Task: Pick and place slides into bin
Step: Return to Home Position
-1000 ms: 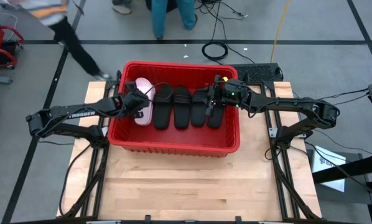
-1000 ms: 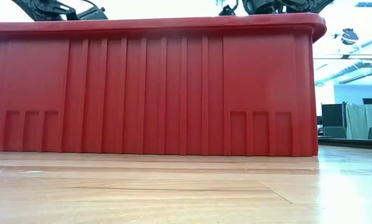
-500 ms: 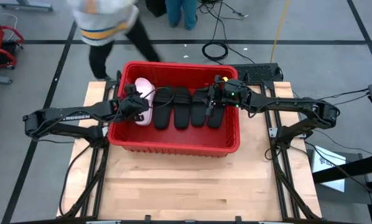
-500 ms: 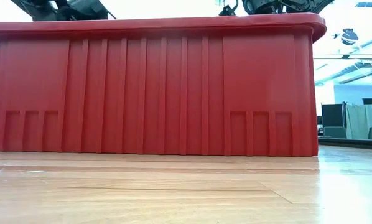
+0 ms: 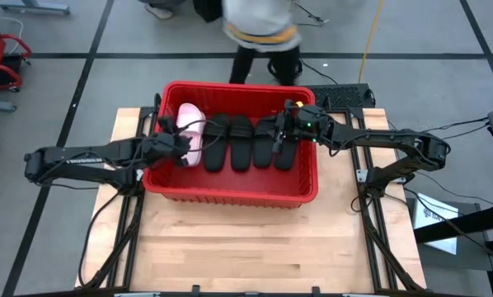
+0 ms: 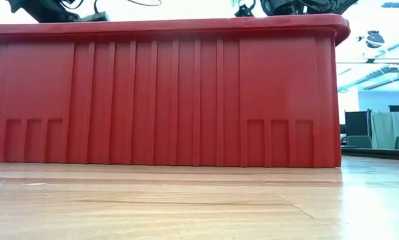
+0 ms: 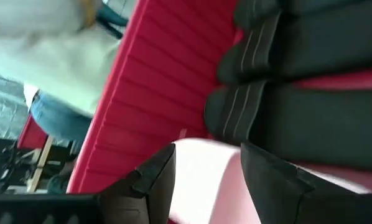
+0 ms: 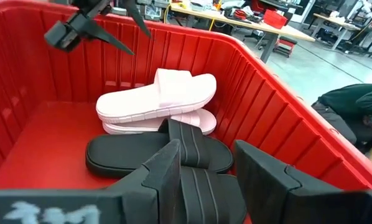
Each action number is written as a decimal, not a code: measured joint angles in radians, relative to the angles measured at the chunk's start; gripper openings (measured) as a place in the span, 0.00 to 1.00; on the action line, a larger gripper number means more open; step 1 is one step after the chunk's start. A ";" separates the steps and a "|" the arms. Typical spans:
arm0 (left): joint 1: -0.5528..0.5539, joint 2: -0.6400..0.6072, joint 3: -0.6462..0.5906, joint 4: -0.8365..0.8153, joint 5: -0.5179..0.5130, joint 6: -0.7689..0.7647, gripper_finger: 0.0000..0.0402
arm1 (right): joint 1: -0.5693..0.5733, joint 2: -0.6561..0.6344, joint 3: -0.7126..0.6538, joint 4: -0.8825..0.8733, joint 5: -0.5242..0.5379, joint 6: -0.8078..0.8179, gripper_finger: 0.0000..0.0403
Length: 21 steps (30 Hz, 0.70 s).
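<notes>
While its two fingers are standing spread with nothing between them, the left gripper point(image 5: 179, 150) is hanging inside the left end of the bin point(image 5: 230, 188), left of centre in the high view. It is just beside the lower end of the pink slides point(image 5: 189, 124); whether it is touching them I cannot tell. Its arm is reaching out over the bin's left wall toward the left edge of the frame.

The right gripper point(image 5: 278, 142) is hovering right of centre in the same view, its fingers likewise parted and holding nothing. It is hanging above the two rightmost black slides point(image 5: 241, 144), and its arm is stretching away to the right.

All six are lying inside the bin. The two pink ones are resting one on top of the other at the left end, and the four black ones are lying side by side next to them, filling the row toward the right wall.

The bin is sitting at the upper middle of the wooden table point(image 5: 246, 247), and in the low view its ribbed front wall is filling most of the frame. A person point(image 5: 259, 25) in a light top is passing behind the table at the top of the high view.
</notes>
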 joint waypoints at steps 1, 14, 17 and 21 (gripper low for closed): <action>-0.014 -0.010 0.000 0.002 0.000 -0.007 0.47 | 0.000 0.000 0.000 0.003 0.000 0.011 0.35; -0.219 -0.054 0.125 -0.053 0.003 -0.183 0.47 | 0.072 -0.056 0.001 0.110 -0.001 0.192 0.35; -0.271 -0.054 0.164 -0.101 0.004 -0.215 0.47 | 0.111 -0.099 0.001 0.081 -0.001 0.219 0.35; -0.339 -0.054 0.213 -0.128 -0.014 -0.266 0.47 | 0.181 -0.145 0.001 0.078 -0.001 0.226 0.35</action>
